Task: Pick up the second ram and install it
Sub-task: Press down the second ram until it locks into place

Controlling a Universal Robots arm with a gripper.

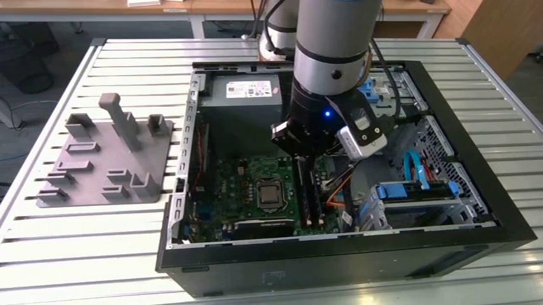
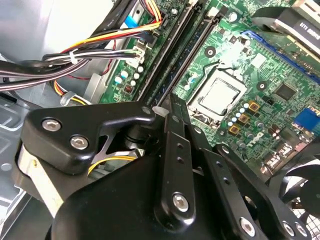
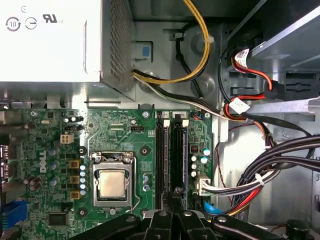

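Observation:
My gripper [image 1: 299,166] is down inside the open computer case, over the two long black memory slots on the green motherboard [image 3: 125,130]. Its fingers stand shut in both wrist views, and the tips [image 2: 170,102] meet at the slots' end near a white latch. The second ram [image 2: 172,65] shows as a thin bluish stick, edge-on, running along a slot just ahead of the tips. In the first wrist view it is a dark sliver [image 3: 177,150]. I cannot tell whether the tips touch it. The grey holder plate [image 1: 106,159] lies outside the case on the exterior view's left.
The processor socket [image 3: 112,182] sits beside the slots. Bundled cables [image 3: 260,170] hang close on the other side. The power supply box [image 3: 55,40] stands past the slots' far end. The case walls [image 1: 339,254] and a drive cage with blue clips [image 1: 420,190] close in the space.

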